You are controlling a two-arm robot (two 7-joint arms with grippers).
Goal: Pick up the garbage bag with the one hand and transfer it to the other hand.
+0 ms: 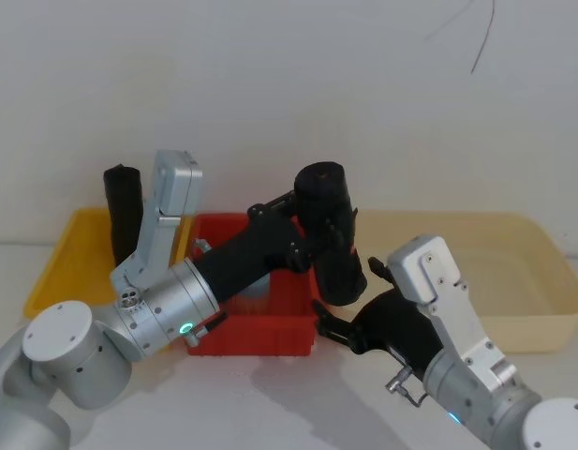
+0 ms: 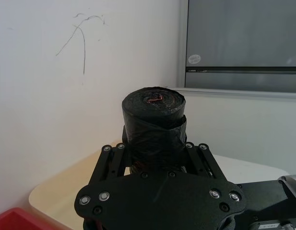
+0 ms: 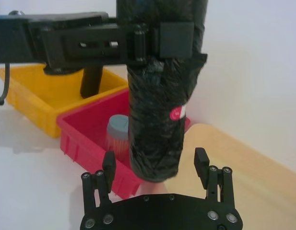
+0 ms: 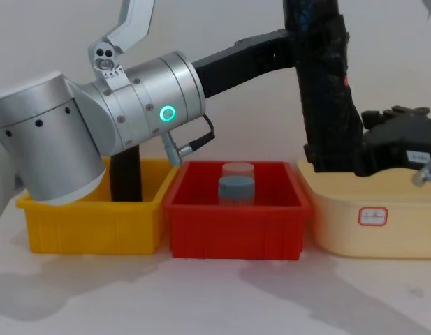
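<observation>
The garbage bag (image 1: 331,234), a tall black roll of crinkled film, hangs upright in the air above the gap between the red bin (image 1: 260,339) and the cream bin (image 1: 513,281). My left gripper (image 1: 312,230) is shut on the roll's upper half, and the left wrist view shows the garbage bag (image 2: 154,120) rising from between the fingers. My right gripper (image 3: 155,163) stands open with one finger on each side of the roll's lower end (image 3: 155,143), with a gap on both sides. In the chest view the bag (image 4: 327,98) hangs just left of the right gripper (image 4: 383,143).
A second black roll (image 1: 123,211) stands in the yellow bin (image 4: 89,223) at the left. The red bin (image 4: 236,213) holds a grey-capped container (image 4: 236,188). The cream bin (image 4: 372,230) lies under the right arm. A white wall is close behind.
</observation>
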